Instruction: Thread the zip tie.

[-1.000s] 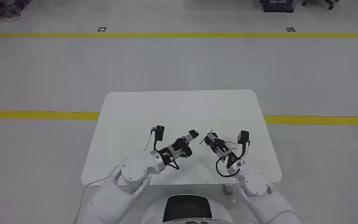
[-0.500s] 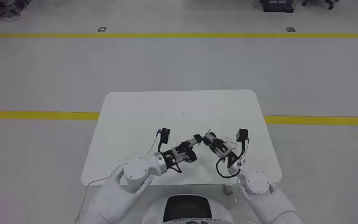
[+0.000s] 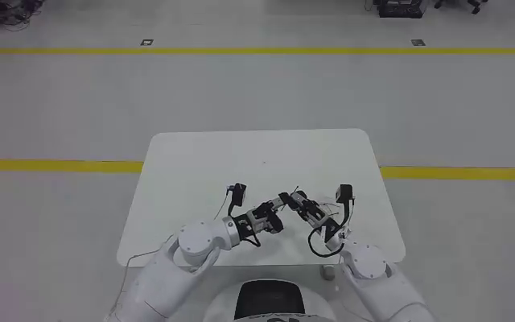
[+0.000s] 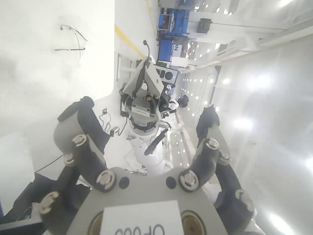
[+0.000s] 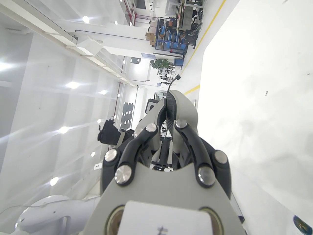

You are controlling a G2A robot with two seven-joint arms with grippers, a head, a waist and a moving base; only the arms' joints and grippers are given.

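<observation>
Since the zip tie [image 5: 174, 80] looks thin, light and bendy, it is likely best held close to its end, as the shut right hand [image 5: 169, 96] grips it now above the table [image 3: 241, 161], near the wide-open, empty left hand [image 4: 146, 108].

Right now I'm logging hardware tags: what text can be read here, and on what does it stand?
"OP00", last character blurred: small tag on the right gripper, left wrist view.
"OP00", upside down, cut by the edge: near tag on the left gripper's base.
"N": blue board in the room behind.
Cut tag on the right gripper's base, right wrist view: unreadable.
Wall label: too small.
</observation>
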